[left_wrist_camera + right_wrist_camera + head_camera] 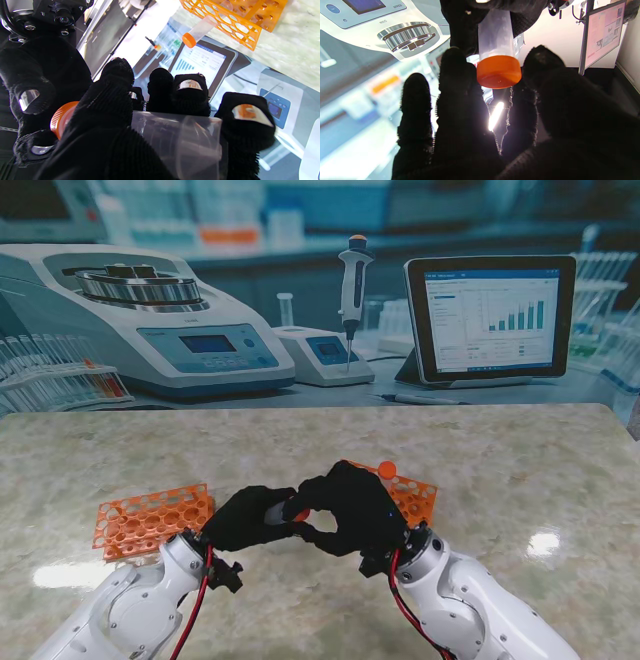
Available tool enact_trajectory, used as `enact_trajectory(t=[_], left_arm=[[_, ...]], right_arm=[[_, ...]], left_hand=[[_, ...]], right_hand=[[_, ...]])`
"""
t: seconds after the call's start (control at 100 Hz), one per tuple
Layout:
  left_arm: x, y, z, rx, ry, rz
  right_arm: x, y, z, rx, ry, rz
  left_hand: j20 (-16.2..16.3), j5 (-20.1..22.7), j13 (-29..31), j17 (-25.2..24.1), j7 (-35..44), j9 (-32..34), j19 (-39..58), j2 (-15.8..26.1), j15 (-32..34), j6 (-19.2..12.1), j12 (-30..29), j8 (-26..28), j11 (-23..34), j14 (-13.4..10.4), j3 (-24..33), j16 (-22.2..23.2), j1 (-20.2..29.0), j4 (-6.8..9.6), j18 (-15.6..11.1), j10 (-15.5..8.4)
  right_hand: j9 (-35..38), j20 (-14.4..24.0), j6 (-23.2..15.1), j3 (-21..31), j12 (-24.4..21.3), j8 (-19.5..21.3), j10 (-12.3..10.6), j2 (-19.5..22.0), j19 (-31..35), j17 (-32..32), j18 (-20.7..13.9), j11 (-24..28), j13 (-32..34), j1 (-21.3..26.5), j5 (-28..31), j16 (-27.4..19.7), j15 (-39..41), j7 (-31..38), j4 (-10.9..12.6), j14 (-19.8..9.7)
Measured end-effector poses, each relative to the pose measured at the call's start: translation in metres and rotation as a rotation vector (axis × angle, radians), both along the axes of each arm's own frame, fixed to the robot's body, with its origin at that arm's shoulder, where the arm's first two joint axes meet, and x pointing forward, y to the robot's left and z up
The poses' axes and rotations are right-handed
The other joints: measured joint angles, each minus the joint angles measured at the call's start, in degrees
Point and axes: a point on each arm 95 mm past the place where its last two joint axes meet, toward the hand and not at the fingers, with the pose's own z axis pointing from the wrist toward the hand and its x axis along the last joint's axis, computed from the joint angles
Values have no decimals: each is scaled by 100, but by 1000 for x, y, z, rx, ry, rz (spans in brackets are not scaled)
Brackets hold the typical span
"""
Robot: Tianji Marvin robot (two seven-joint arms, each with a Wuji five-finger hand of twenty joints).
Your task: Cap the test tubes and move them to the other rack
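The left hand (243, 518) grasped a clear test tube (175, 140) lying across its fingers, above the marble surface (520, 470) between the two orange racks. The right hand (350, 505) met it there, its fingers (456, 82) curled around the tube's orange cap (498, 71). Another capped tube (200, 31) stood in the right rack (415, 495). The left rack (150, 520) lay just beside the left hand.
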Motion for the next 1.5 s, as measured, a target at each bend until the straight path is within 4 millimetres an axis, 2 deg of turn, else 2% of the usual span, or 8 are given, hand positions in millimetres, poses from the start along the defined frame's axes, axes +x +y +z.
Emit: enact_trajectory(t=[0.16,0.31,0.35,0.62,0.8,1.02,1.41,1.5], left_arm=[[0,0,0,-1,-1,0],[0,0,1,-2,-2,0],[0,0,1,-2,-3,0],[0,0,2,-3,-4,0],[0,-1,2,-3,-4,-1],[0,-1,2,-3,-4,-1],[0,-1,2,-2,-4,-2],[0,-1,2,-2,-5,-2]], right_arm=[[0,-1,0,-2,1,2],[0,-1,0,-4,3,3],[0,-2,0,-5,3,3],[-1,-3,-1,-4,0,0],[-1,-4,-1,-4,-4,-4],[-2,-5,-1,-1,-7,-12],[-1,-9,-1,1,-12,-36],[-1,-10,-1,4,-17,-42]], left_hand=[[-1,0,0,0,0,0,0,0,0,-1,0,0,0,0,0,0,0,0,-3,-1],[-1,0,0,-1,0,0,0,0,-1,-1,0,0,0,0,-1,0,0,0,-4,-3],[-2,0,0,-1,0,0,0,0,-1,-1,0,0,0,0,-1,0,0,0,-4,-5],[-4,0,0,0,0,0,0,0,-1,-1,0,0,0,0,-1,0,0,0,-5,-9],[-10,0,0,-1,0,0,0,0,-2,-1,0,0,0,0,-1,0,0,0,-6,-11],[-39,0,0,-1,0,0,0,0,-2,-2,0,0,0,0,-6,0,0,0,-6,-12],[-42,0,0,-1,0,0,0,0,-2,-2,0,0,0,0,-7,-1,-1,0,-7,-13],[-43,0,0,-1,0,0,0,0,-2,-2,0,0,0,0,-8,-1,-1,0,-7,-13]], right_hand=[[-175,-1,51,-147,-369,43,-83,139,-48,-209,2,-67,-294,-225,8,-120,-156,-416,65,13],[-335,-3,73,-284,-416,118,-142,405,-163,-408,114,-132,-418,-407,8,-130,-133,-713,131,63],[-455,-4,89,-322,-442,119,-176,429,-179,-457,118,-151,-563,-534,8,-196,-360,-741,133,95],[-529,-6,107,-434,-532,147,-243,500,-231,-614,187,-248,-670,-522,-1,-269,-551,-877,138,201],[-665,-7,-12,-503,-596,154,-374,578,-289,-777,254,-376,-743,-580,-97,-283,-558,-946,188,281],[-769,-8,-176,-579,-657,158,-427,633,-347,-969,263,-416,-872,-626,-157,-338,-552,-1089,205,349],[-1188,-8,-258,-743,-960,119,-439,1005,-553,-1289,383,-690,-1252,-753,-441,-571,-671,-1597,650,495],[-1259,-11,-92,-751,-1015,116,-439,1047,-609,-1371,393,-743,-1401,-822,-502,-658,-1092,-1726,704,571]])
